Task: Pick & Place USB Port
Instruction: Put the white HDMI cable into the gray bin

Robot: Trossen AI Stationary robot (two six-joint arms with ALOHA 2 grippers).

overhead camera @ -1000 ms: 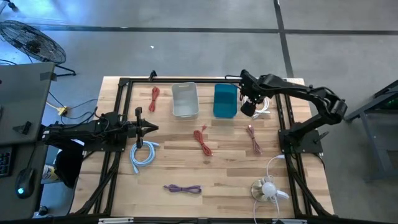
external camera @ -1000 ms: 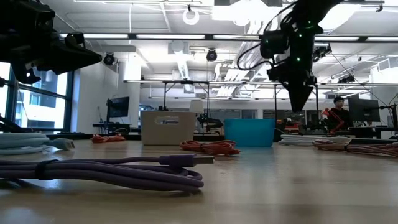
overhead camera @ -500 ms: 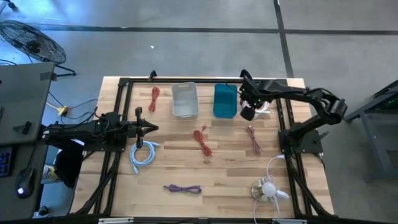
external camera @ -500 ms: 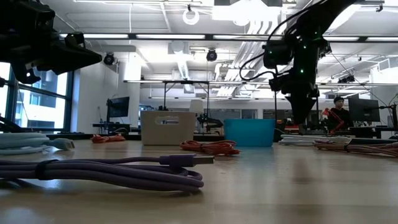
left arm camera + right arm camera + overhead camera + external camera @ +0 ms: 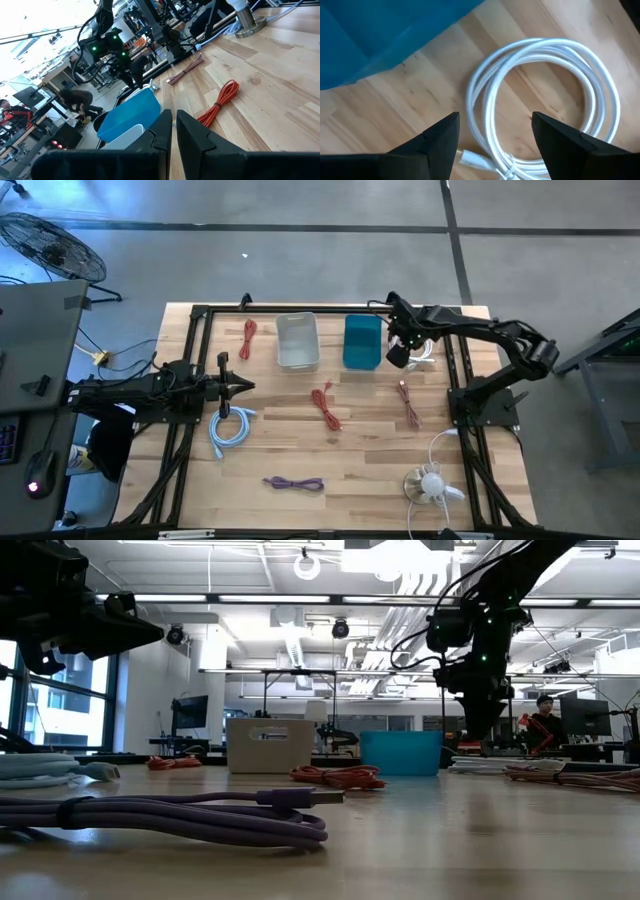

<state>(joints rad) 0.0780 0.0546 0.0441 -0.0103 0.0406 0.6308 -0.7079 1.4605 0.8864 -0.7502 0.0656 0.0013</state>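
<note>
While its jaws gape empty, the right gripper [image 5: 492,132] has descended over the white cable [image 5: 545,105].

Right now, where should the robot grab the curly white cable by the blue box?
Probably from straight above, pinching the left side of the white cable loop where the strands lie bunched. The coil lies flat on the wood, beside the blue bin, and the open right gripper hangs over that edge.
</note>
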